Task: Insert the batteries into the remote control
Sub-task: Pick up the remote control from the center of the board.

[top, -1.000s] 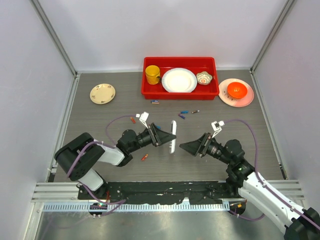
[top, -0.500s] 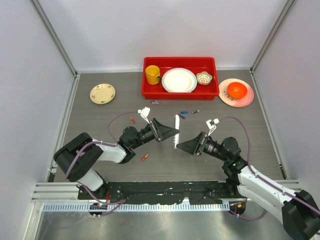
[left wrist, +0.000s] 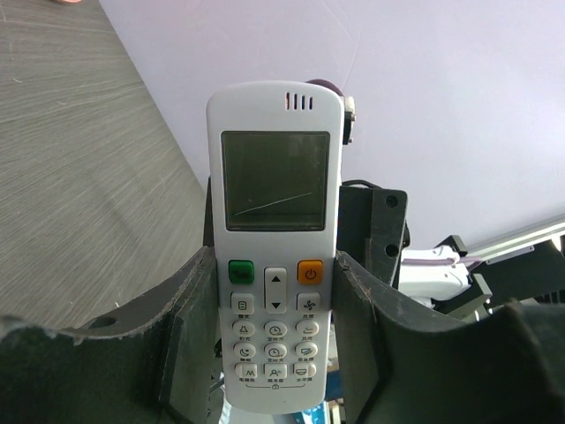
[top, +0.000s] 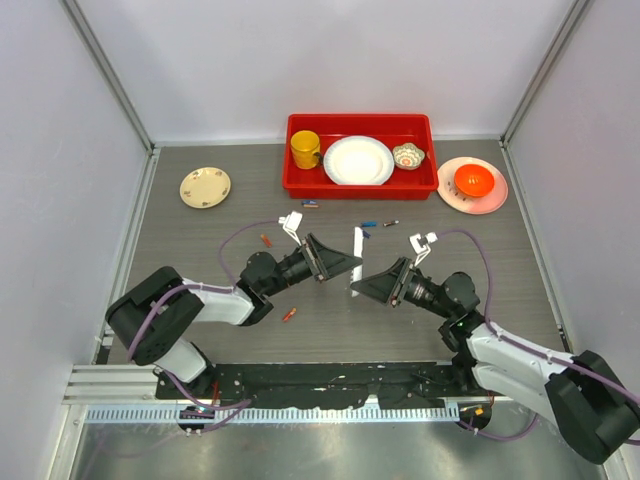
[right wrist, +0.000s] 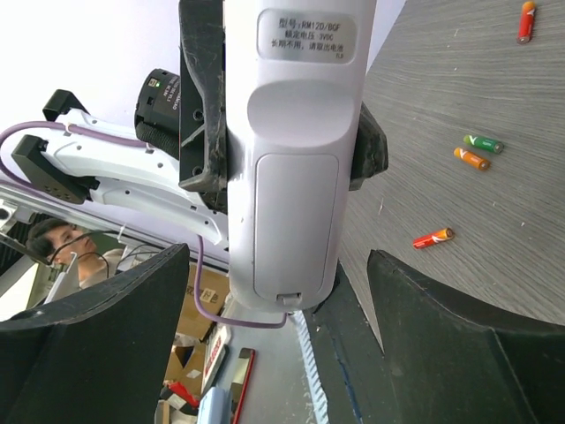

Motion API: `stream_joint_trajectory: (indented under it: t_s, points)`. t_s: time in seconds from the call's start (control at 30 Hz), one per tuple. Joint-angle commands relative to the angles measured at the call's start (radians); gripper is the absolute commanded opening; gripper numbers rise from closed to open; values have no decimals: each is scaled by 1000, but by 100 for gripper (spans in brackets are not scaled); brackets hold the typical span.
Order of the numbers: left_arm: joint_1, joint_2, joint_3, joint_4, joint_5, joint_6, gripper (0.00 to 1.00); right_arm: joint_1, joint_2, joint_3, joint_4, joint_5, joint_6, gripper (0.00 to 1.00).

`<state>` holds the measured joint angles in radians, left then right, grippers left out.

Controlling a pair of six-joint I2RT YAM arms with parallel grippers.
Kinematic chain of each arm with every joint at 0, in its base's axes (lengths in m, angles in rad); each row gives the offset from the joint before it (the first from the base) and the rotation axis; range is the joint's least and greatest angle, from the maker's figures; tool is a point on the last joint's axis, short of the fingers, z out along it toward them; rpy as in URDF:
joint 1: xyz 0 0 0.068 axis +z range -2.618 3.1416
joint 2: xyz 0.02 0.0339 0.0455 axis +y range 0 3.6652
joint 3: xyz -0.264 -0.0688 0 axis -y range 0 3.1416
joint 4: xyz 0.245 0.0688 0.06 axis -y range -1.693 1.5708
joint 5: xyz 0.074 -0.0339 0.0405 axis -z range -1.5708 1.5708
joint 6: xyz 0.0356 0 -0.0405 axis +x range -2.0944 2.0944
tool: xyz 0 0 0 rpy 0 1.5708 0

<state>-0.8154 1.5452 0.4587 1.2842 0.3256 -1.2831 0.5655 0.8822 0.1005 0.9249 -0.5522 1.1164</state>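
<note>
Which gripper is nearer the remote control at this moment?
Left. The left gripper is clamped on the remote control. The right gripper faces the remote's back with jaws open, close to it but apart.

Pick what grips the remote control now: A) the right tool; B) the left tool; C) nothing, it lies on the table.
B: the left tool clamps the remote control by its sides, while the right tool stands open, not touching it.
</note>
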Motion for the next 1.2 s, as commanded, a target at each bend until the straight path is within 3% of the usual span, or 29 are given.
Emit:
stream_joint_trajectory:
  t_s: [0.0, 0.3, 0.5, 0.8, 0.87, 0.93, 0.97, 1.07, 1.17]
  points:
    - [-14, -37, 38, 264, 21, -10, 0, 1, 50, 4, 175, -12, 42, 85]
    - [-25, -42, 52, 264, 20, -16, 0, 1, 188, 8, 406, -74, 131, 72]
    - [-28, -46, 57, 264, 13, -16, 0, 1, 215, 13, 439, -114, 149, 68]
    - [-37, -46, 66, 264, 15, -13, 0, -1, 241, 7, 483, -130, 161, 48]
    - [-37, -43, 66, 264, 15, -16, 1, 1, 245, 8, 491, -137, 163, 37]
    - [-37, -39, 64, 264, 15, -28, 8, 1, 241, 13, 496, -150, 161, 28]
    - [-37, -31, 66, 264, 18, -33, 25, 1, 229, 15, 490, -156, 152, 25]
    - [-34, -22, 67, 262, 26, -48, 55, 1, 163, 28, 361, -178, 102, 18]
    - [-10, -22, 57, 262, 32, -55, 64, -1, 72, 60, 170, -187, 10, 16]
